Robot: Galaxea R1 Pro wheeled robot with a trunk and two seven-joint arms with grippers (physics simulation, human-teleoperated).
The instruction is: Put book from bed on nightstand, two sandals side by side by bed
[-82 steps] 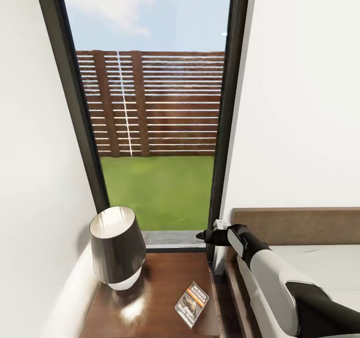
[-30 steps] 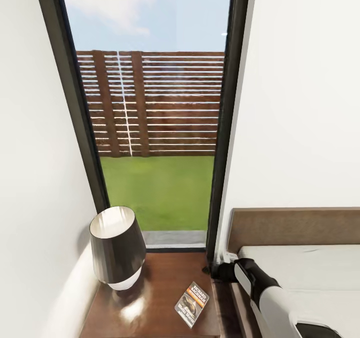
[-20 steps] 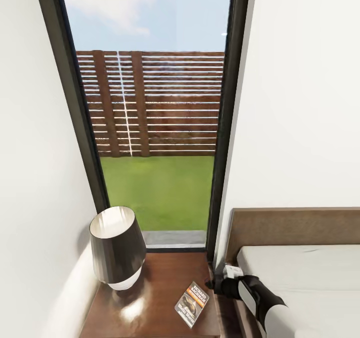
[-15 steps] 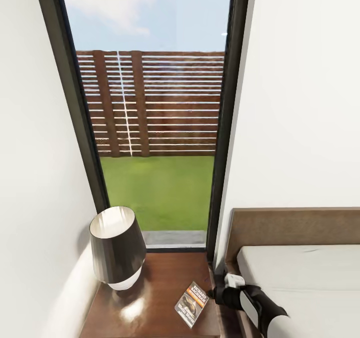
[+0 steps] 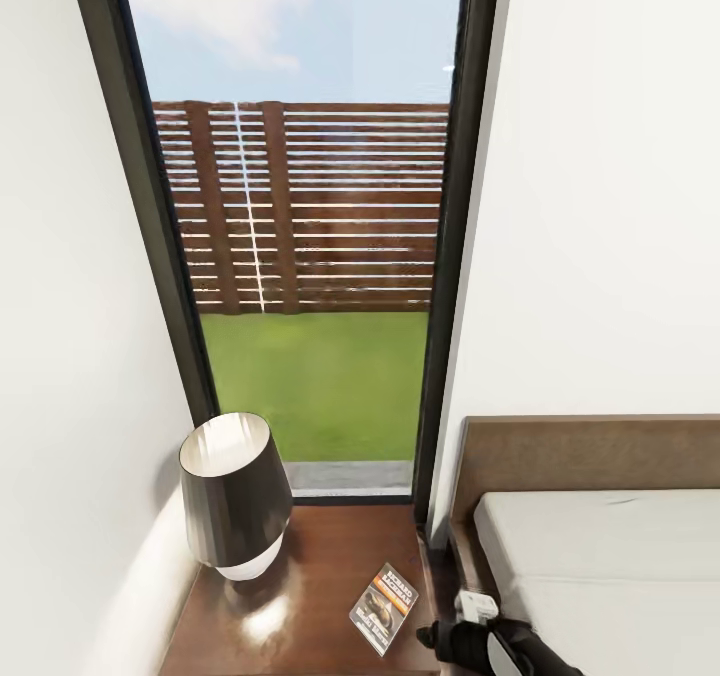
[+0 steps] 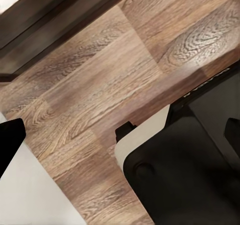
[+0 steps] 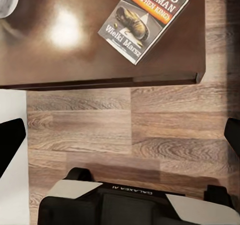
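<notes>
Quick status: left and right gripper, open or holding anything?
Left gripper: open, empty.
Right gripper: open, empty; book lies on the nightstand.

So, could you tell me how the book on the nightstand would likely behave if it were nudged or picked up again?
The book is a thin paperback lying flat, so it is probably light and somewhat bendy. The nightstand top looks glossy, reflecting the light, so a push would likely slide the book rather than tip it. Lying flush, its edges may be hard to grip from above.

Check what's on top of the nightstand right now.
On the nightstand: the book, lying flat near its bed-side edge, and the lamp toward the wall. The surface under the lamp's base is covered.
</notes>
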